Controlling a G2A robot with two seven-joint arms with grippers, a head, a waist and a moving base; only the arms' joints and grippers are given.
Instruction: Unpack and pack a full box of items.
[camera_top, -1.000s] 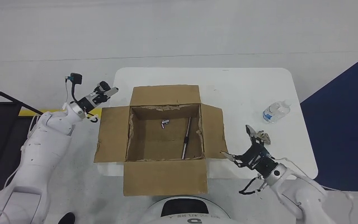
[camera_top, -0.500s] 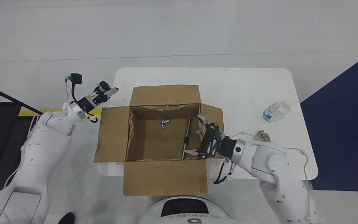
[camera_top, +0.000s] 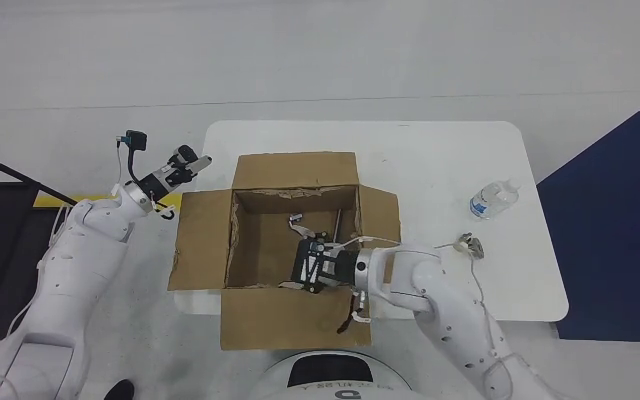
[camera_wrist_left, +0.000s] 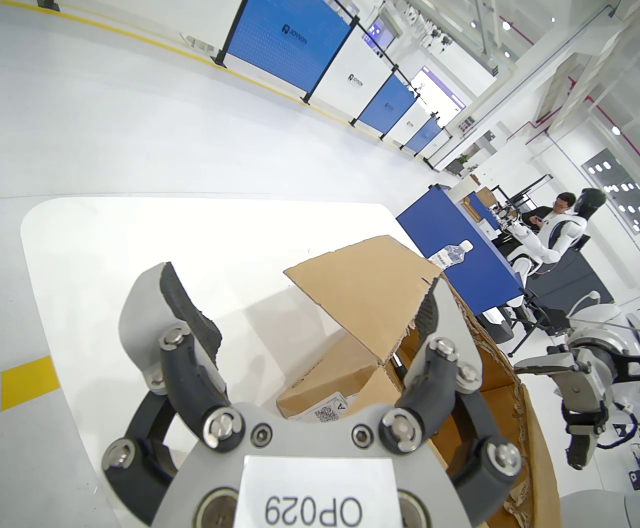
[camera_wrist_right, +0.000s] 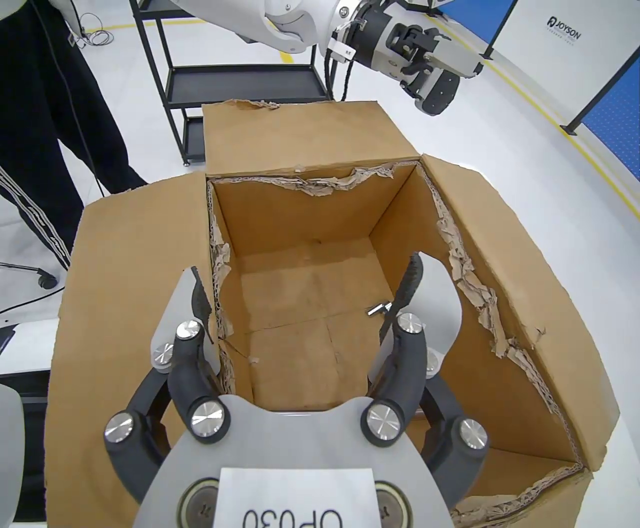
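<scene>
As the white desk spreads out beneath the robot, a worn cardboard box stands on its left half, open side up, all four flaps folded outward and the inner edges torn ragged. The right claw hangs over the box's interior, close to the wall nearest the robot, its two fingers spread wide apart with nothing between them; its wrist view looks at a slant onto the brown floor of the box past that claw. The left claw is at the desk's left edge near the far corner, apart from the box and short of its left flap, and its fingers also stand apart and empty, as its own wrist view shows. A clear water bottle with a white cap rests near the desk's right edge, well apart from the box. A small metal object lies on the desk between the bottle and the near edge. A smaller silvery piece lies on the floor of the box, near its far wall.
</scene>
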